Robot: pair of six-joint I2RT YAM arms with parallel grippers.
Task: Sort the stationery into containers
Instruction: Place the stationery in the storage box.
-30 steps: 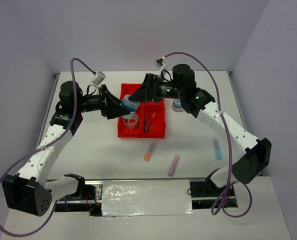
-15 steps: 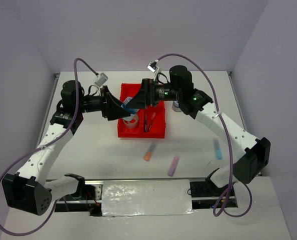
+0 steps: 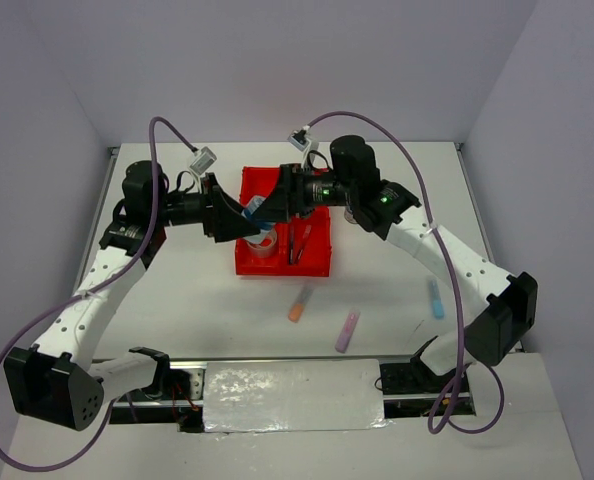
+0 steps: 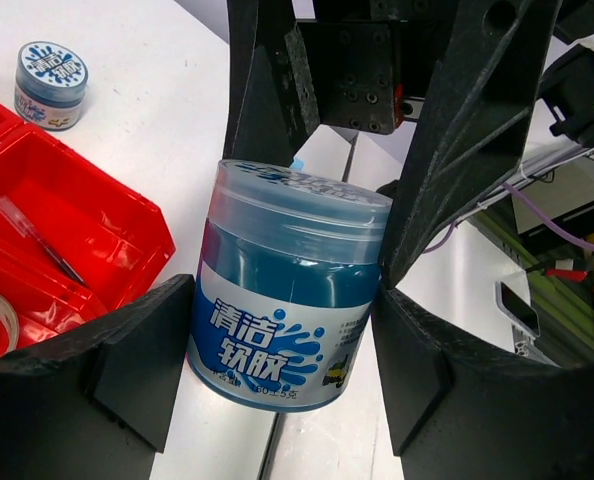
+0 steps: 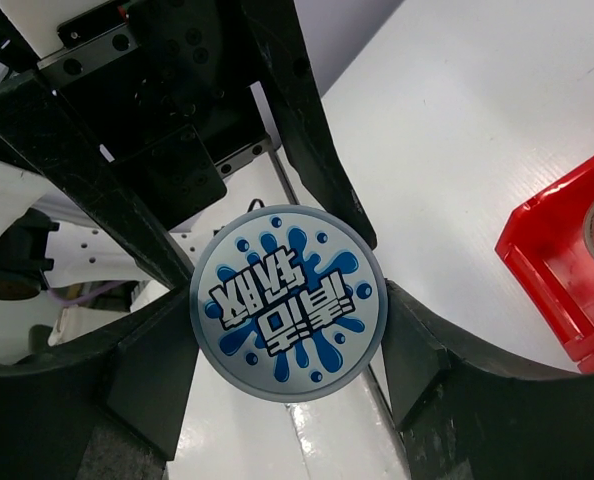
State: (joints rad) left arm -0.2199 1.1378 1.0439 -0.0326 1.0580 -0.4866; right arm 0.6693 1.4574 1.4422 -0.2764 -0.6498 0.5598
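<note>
A blue-white round jar [image 4: 287, 290] hangs in the air between my two grippers, above the left side of the red tray [image 3: 317, 266]. My left gripper [image 4: 282, 335] is shut on its sides. My right gripper [image 5: 287, 320] faces its lid [image 5: 289, 302], and its fingers [image 5: 427, 350] have closed on both sides. In the top view the two grippers meet at the jar [image 3: 258, 207]. Tape rings [image 3: 264, 243] and pens [image 3: 299, 243] lie in the tray's near compartments. The other blue-white jar [image 4: 51, 85] stands on the table to the right of the tray.
An orange highlighter [image 3: 299, 303], a purple highlighter [image 3: 348, 329] and a light-blue highlighter [image 3: 435, 298] lie on the white table in front of the tray. Grey walls close in the table on three sides.
My right gripper has moved left over the tray until its fingers flank the jar held by my left gripper. The left arm has barely moved.
</note>
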